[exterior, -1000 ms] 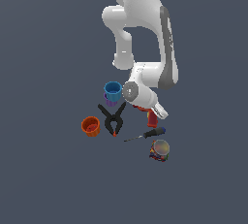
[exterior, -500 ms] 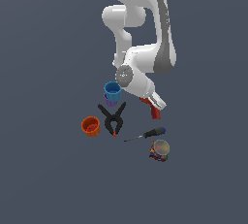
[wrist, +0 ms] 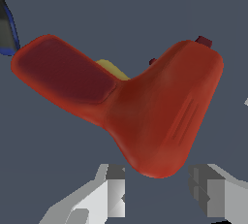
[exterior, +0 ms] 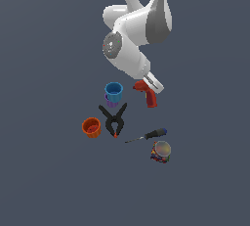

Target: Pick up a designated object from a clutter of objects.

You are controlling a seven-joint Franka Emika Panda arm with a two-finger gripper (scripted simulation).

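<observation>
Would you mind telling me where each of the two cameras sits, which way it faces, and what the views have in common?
Exterior view: off the arm and above the scene, looking down on the arm's white links, the gripper, the red drill, blue cup, orange cup, black clamp, screwdriver and can.
Wrist view: on the wrist, facing out past the grey fingertips at the red drill, which fills the picture.
Shared: the red drill and the gripper's fingers.

Clamp (exterior: pixel 114 120) at centre, cup (exterior: pixel 114 91) at 12 o'clock — second cup (exterior: pixel 91 127) at 9, screwdriver (exterior: pixel 148 135) at 4, can (exterior: pixel 161 151) beyond, drill (exterior: pixel 148 94) at 2
</observation>
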